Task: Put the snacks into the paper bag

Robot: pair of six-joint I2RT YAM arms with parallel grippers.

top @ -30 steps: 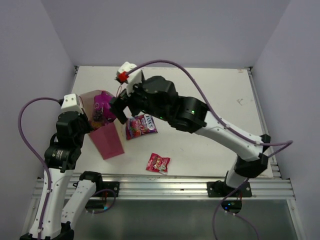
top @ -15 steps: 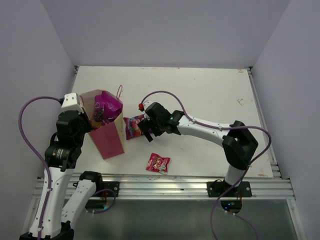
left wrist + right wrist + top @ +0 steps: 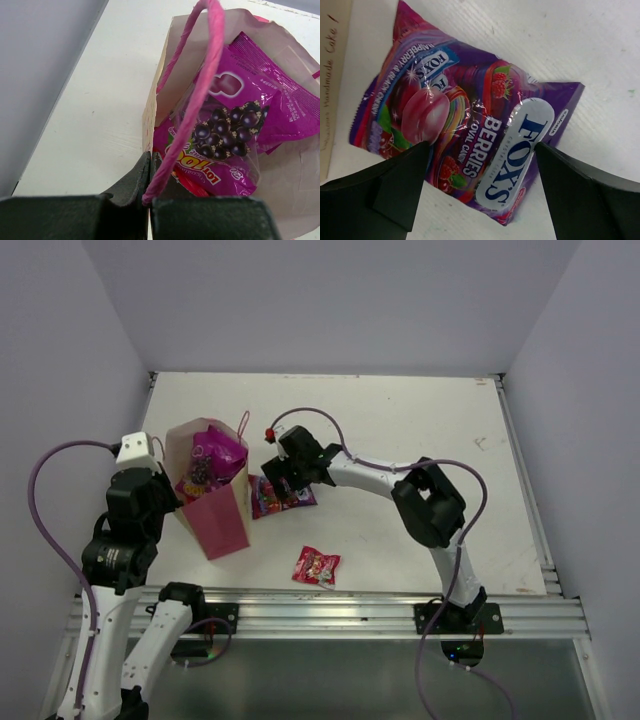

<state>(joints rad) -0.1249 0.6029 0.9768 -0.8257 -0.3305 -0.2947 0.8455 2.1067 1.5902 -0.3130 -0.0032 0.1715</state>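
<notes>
The paper bag (image 3: 222, 523) stands upright at the left, tan with a pink panel. My left gripper (image 3: 176, 500) is shut on its near rim and pink handle (image 3: 197, 85); in the left wrist view the jaws (image 3: 149, 161) pinch the wall. Inside lie the purple pouch with yellow text (image 3: 222, 165) and a pink pouch (image 3: 265, 95). My right gripper (image 3: 283, 480) is open, low over the purple-pink packet (image 3: 268, 503), its fingers either side of it (image 3: 470, 130). The small red packet (image 3: 316, 565) lies near the front edge.
The bag's tan side (image 3: 332, 75) stands just left of the purple-pink packet. White walls close the table at the back and on both sides. A metal rail (image 3: 330, 610) runs along the front edge.
My right arm has left the bag's mouth, moved right and come down over the purple-pink packet, jaws open. The left gripper still grips the bag, which has shifted slightly.
</notes>
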